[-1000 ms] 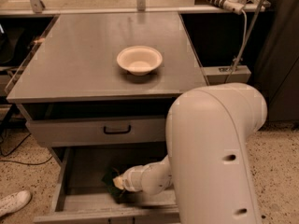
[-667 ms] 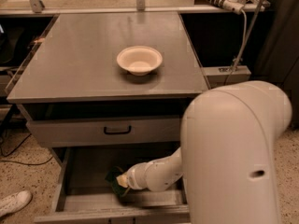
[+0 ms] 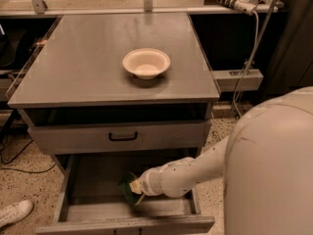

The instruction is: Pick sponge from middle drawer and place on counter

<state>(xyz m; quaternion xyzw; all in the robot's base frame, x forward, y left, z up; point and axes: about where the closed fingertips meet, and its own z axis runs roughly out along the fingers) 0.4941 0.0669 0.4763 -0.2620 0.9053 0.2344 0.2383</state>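
Note:
The middle drawer stands pulled open at the bottom of the cabinet, its flat grey floor showing. My white arm reaches in from the right. At its tip my gripper is shut on the sponge, which is tilted on edge just above the drawer floor, dark green face to the left, a bit of yellow by the wrist. The grey counter lies above.
A cream round bowl sits near the counter's middle. The upper drawer front with a black bar handle is closed above the open drawer. A white shoe is on the floor at left. Cables hang at right.
My arm's bulky body has swung right and lower in view. The wrist has shifted a little right in the drawer, and the sponge is now tipped up at the gripper.

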